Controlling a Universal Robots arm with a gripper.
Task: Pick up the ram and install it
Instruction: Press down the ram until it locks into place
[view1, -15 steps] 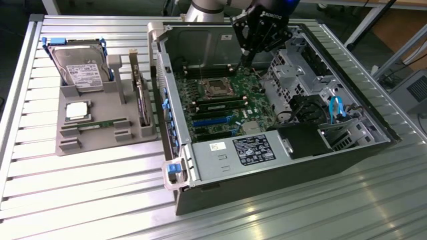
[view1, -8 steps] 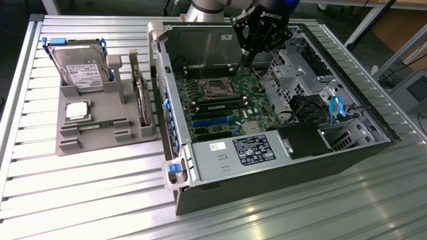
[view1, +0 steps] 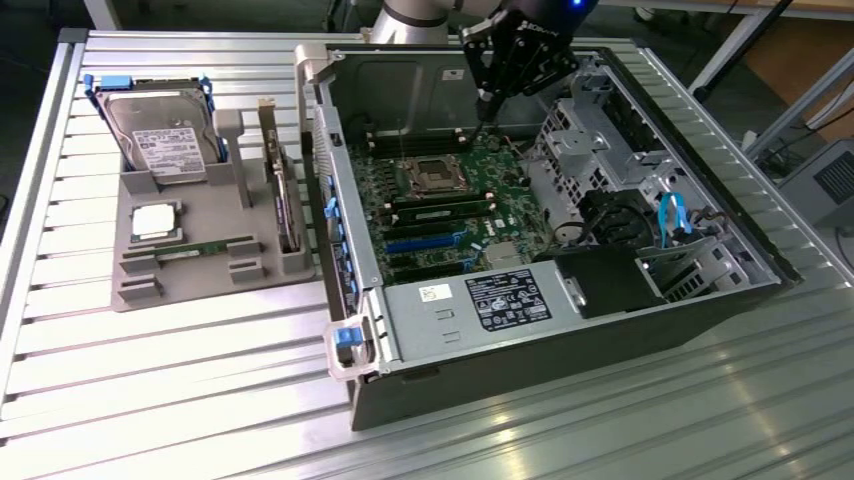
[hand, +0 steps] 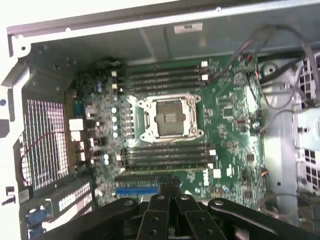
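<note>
The ram (view1: 203, 249) is a thin green stick lying flat in a slot of the grey tray (view1: 134, 290), at the exterior view's left, outside the computer case. My gripper (view1: 485, 98) hangs inside the open case above the motherboard (view1: 461, 185), near the far memory slots and far from the ram. Its black fingers are pressed together with nothing between them. In the wrist view the gripper (hand: 167, 182) points at the motherboard just beside the lower bank of memory slots (hand: 165, 155). The empty processor socket (hand: 167, 116) lies between the two slot banks.
The tray also holds a hard drive (view1: 163, 140), a square silver processor chip (view1: 154, 220) and an upright expansion card (view1: 280, 195). Inside the case (view1: 534, 350) are a drive cage (view1: 601, 140), blue cables (view1: 671, 220) and a power supply (view1: 501, 300). A slatted metal table (view1: 174, 390) lies all around.
</note>
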